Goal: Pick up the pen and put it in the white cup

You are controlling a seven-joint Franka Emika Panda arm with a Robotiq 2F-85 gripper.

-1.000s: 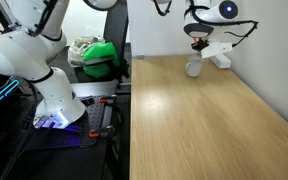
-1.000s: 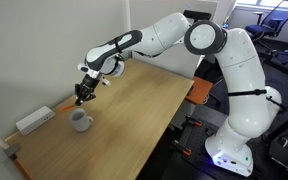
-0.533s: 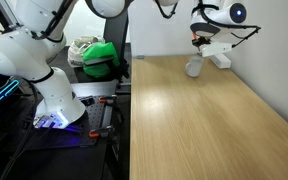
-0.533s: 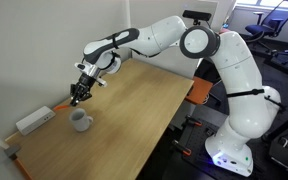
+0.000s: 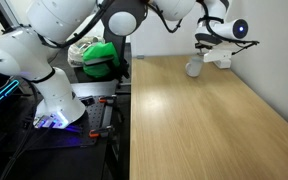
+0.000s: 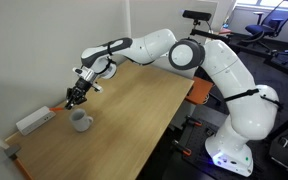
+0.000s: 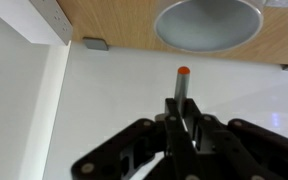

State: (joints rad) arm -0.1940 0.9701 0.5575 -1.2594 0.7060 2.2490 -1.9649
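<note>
Pen [image 7: 182, 92] clamped between narrow-set fingers [image 7: 170, 118] of gripper [image 7: 184, 127], held clear of wooden table [image 6: 134, 112].

In wrist view, long axis running straight up the middle of the frame, red-orange tip uppermost, aimed toward white cup [image 7: 208, 22] at the top edge; tip short of the cup's rim and a little left of its centre. In an exterior view, gripper [image 6: 75, 96] at left of frame, just above the cup [image 6: 81, 121], flat white block [image 6: 34, 121] lower left beside it. Pen too small to make out in one exterior view, but visible as a bit of orange in the other.
</note>
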